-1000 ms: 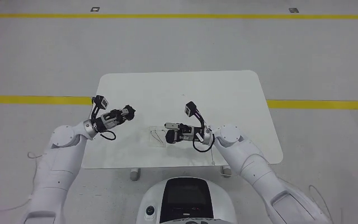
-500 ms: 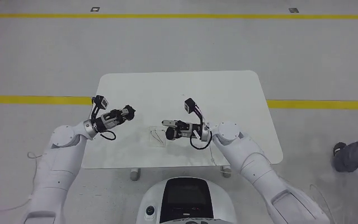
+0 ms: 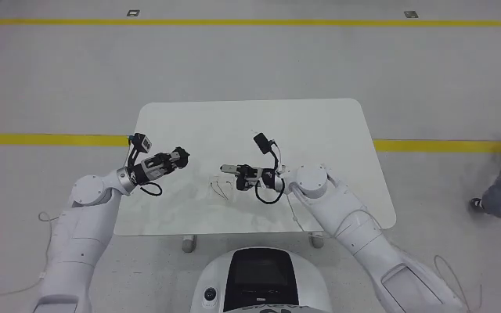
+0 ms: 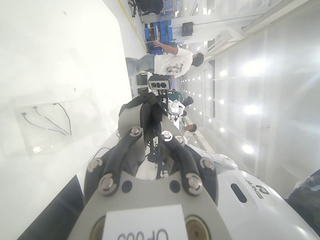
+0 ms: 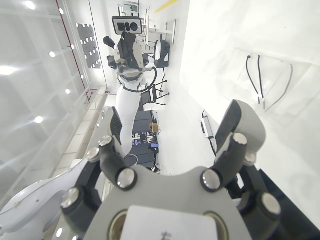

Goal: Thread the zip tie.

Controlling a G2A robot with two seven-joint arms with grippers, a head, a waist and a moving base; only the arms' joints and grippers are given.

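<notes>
Black zip ties [image 3: 218, 188] lie loose in a shallow clear tray [image 3: 227, 196] near the table's front edge; they also show as thin dark strands [image 5: 259, 81] [image 4: 60, 121] in both wrist views. My right gripper [image 3: 226, 168] hangs just beyond the tray on its far side, open and holding nothing, its two fingers spread wide [image 5: 172, 126]. My left gripper [image 3: 184, 156] is held above the table to the left of the tray, shut, with no zip tie visible between its dark pads [image 4: 147, 111].
The white table [image 3: 313, 133] carries nothing else besides the tray. Grey floor with yellow lines surrounds it. The table's front edge runs close in front of the tray.
My right gripper has swung from over the tray toward the table's far side and a little left, turning at the wrist. The left arm has kept still.
</notes>
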